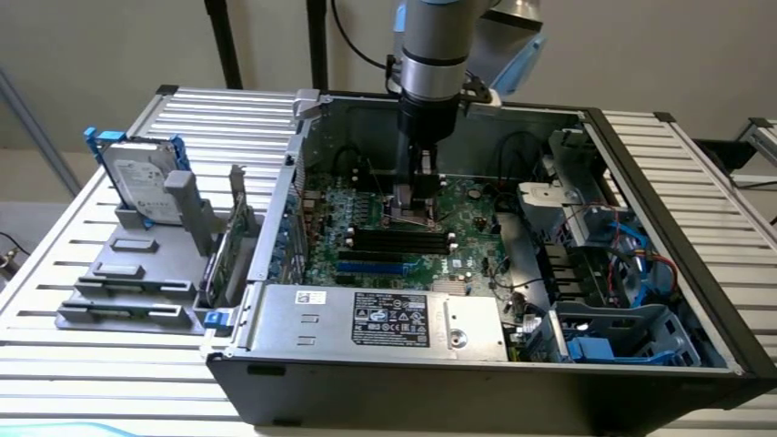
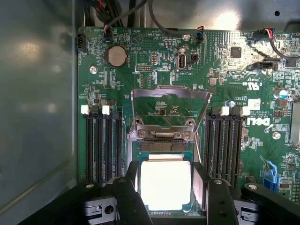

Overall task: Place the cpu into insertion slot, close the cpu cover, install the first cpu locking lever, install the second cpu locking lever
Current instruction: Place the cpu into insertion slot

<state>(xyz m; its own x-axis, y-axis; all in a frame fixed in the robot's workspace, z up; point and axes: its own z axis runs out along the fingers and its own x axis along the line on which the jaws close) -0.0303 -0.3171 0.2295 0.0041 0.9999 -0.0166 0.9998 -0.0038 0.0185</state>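
Note:
The cpu (image 2: 165, 185), a pale square chip, is held just above the insertion slot (image 2: 161, 145) on the green board. My gripper (image 2: 166, 174) holds it, one finger (image 2: 132, 180) against each side edge. The cpu cover (image 2: 169, 90), a silver frame with a cut-out centre, stands swung up on its hinge just beyond the slot. In the exterior view my gripper (image 1: 413, 208) points straight down into the open computer case, over the socket in the middle of the board.
Long black memory slots (image 2: 101, 145) flank the socket on both sides. The grey case wall (image 2: 37, 117) rises close by. A power supply (image 1: 377, 319) lies at the case's near edge. Blue cables (image 1: 631, 246) are on the exterior view's right, a hard drive (image 1: 140, 182) on its left.

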